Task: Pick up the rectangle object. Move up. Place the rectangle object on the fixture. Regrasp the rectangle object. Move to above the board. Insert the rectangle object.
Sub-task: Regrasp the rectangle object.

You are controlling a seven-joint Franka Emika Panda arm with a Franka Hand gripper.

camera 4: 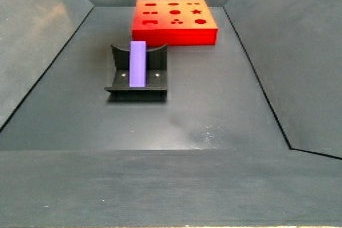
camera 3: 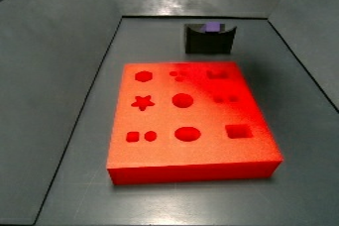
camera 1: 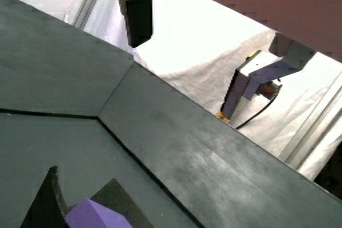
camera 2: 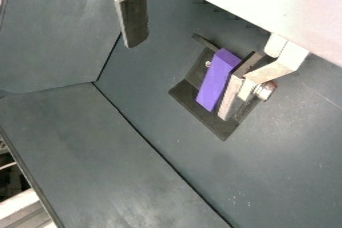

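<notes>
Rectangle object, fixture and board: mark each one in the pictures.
rectangle object point(camera 4: 139, 63), a side view, middle of its purple top face.
fixture point(camera 4: 118, 73), a side view, dark side wall beside the block.
board point(camera 3: 199, 117), a side view, bare orange-red top between cut-outs.

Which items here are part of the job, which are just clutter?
Job: block leaning on fixture; board; gripper, raised above fixture, fingers apart, empty.
Clutter: nothing loose in view; only the grey floor.
</notes>
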